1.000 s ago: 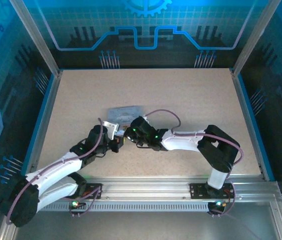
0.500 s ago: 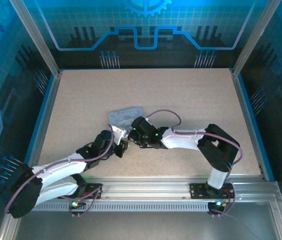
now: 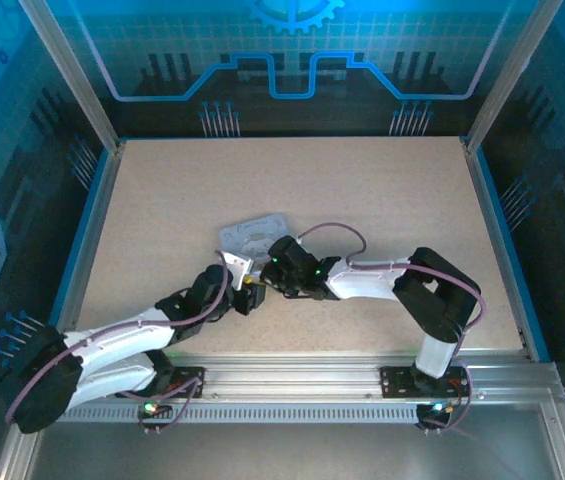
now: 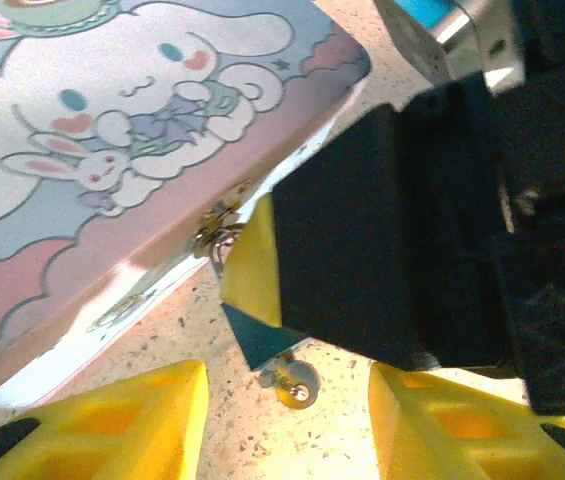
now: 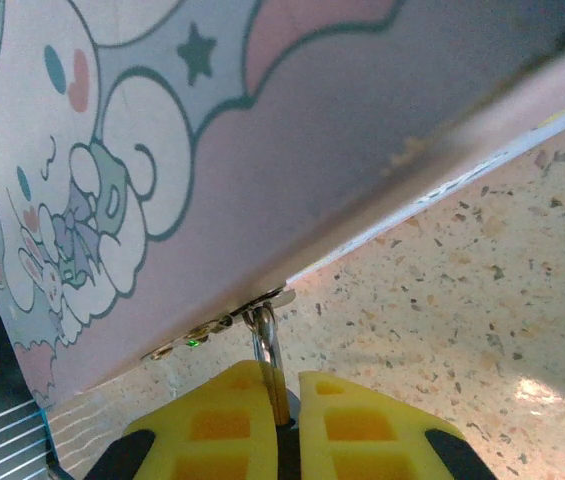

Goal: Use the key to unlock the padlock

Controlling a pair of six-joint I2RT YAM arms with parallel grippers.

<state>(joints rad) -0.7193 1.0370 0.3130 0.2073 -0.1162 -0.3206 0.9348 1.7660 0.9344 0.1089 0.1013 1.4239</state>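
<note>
Clenched padlock point(image 5: 265, 345) in right gripper point(image 5: 284, 395) at tin's point(image 5: 312, 150) edge. Spread left gripper point(image 4: 287, 370), grasping nothing, astride key point(image 4: 297, 387) seemingly seated in padlock. Called for pinching key, then turning.

Key point(image 4: 295, 384) between spread left pincer point(image 4: 287, 405)

Left arm point(image 3: 112, 340): lies low from its base, reaching forward and toward its right, with the wrist turned inward.
Left gripper point(image 4: 287, 375): jaws parted; the two yellow fingers point(image 4: 132, 420) stand apart and clamp nothing.
Right arm point(image 3: 382, 280): elbow folded up above its base, forearm reaching toward its left.
Right gripper point(image 5: 284, 385): yellow pads point(image 5: 232, 420) pinched together on the body of the padlock point(image 5: 267, 345).
Grippers together: tips just beside each other, the right gripper directly ahead of the left fingers.
</note>
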